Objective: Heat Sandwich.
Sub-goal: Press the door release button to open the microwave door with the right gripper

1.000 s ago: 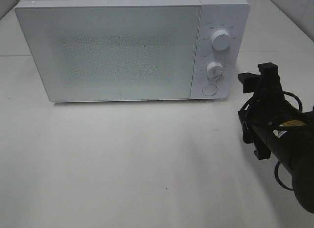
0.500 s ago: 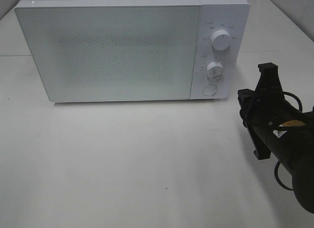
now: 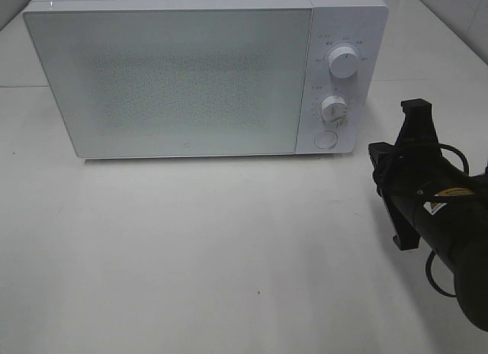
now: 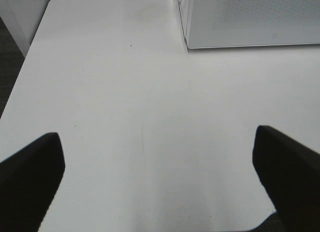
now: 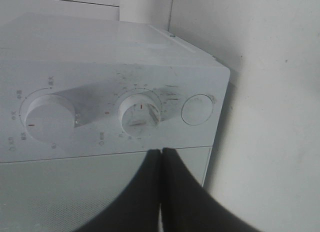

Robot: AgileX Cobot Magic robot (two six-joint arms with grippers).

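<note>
The sandwich is out of view. A white microwave (image 3: 191, 72) stands at the back of the table with its door (image 3: 168, 79) closed. My right gripper (image 3: 415, 110) is shut with nothing in it. It hovers just right of the microwave's control panel, apart from it. In the right wrist view its shut fingers (image 5: 161, 157) point at the panel below the lower knob (image 5: 141, 113), with the round button (image 5: 197, 109) beside that knob. My left gripper (image 4: 160, 177) is open over bare table, its dark fingers (image 4: 35, 167) spread wide, and the microwave's corner (image 4: 250, 17) lies ahead.
The panel carries an upper knob (image 3: 345, 62), a lower knob (image 3: 334, 108) and a round button (image 3: 325, 139). White table (image 3: 229, 247) spreads in front of the microwave. In the left wrist view the table's edge (image 4: 20, 67) drops off to a dark floor.
My right gripper's fingers have come together from wide apart. The arm has stayed in nearly the same place. The left gripper has not moved.
</note>
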